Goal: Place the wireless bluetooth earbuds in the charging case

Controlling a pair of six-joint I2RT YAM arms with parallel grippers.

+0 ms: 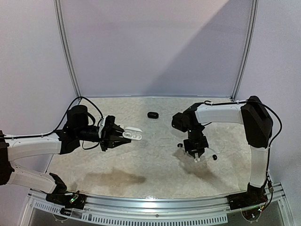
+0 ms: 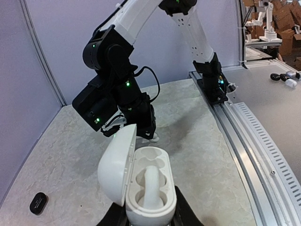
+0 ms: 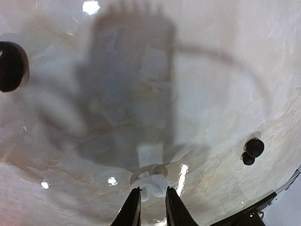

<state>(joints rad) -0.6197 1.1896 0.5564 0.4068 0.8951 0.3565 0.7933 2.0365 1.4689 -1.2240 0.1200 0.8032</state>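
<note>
from above: eases its hold on a small white pebble-like plastic earbud (image 1: 196, 159) in the right gripper (image 1: 195, 157), low over the pale speckled tabletop (image 1: 155, 174) on the right side. grips the white oval plastic charging case (image 1: 132, 135) in the left gripper (image 1: 123, 134), raised off the table on the left, lid open, well apart from the bud. shows two tiny black plastic earbuds (image 1: 214, 157) lying on either side of the right gripper, and a black oval case (image 1: 152, 115) farther back near the middle.

from the left wrist: clamps both fingers (image 2: 186, 214) tight on the lower shell of the charging case, lid swung to the left, moulded wells facing up and one holding a white bud. looks across at the right gripper beyond, pointing down at the table.

from the right wrist: opens the fingers (image 3: 133, 205) to a narrow gap, white bud touching both tips. looks like a loosening pinch, though cannot tell whether lifted clear or resting on the surface.

probably a regrasp before the carry to the case. close on the bud again first, then lift straight up, travel left and stop above the empty well. turn the bud to match the well's shape before lowering, and let go only once seated. hold the case level and motionless meanwhile.
</note>
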